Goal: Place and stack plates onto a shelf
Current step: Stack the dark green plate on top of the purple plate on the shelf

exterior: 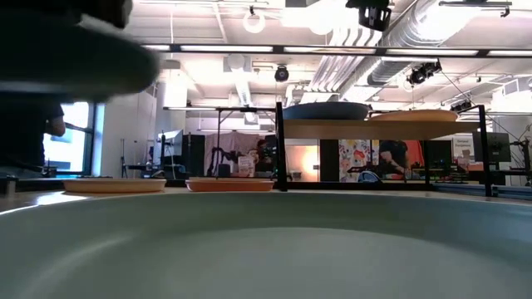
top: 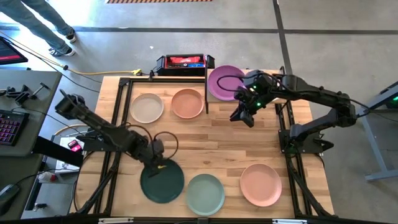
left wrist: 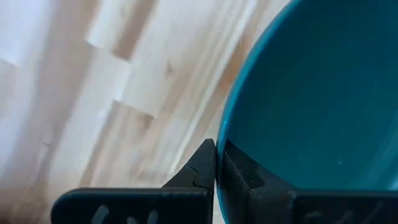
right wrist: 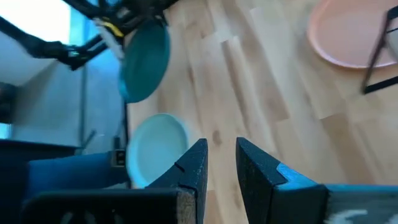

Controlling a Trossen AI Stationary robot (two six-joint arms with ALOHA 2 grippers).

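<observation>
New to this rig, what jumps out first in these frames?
Probably the left gripper, near the table's front left, shut on the rim of the dark green plate; the right wrist view shows that plate tilted up off the wood. Next, the right gripper, fingers slightly apart and empty, hanging just in front of the shelf at the back right, where a purple plate already lies.

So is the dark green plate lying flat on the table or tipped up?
Tipped up. The left end effector is shut on the dark green plate's rim, and the right wrist view shows it tilted clear of the table.
</observation>
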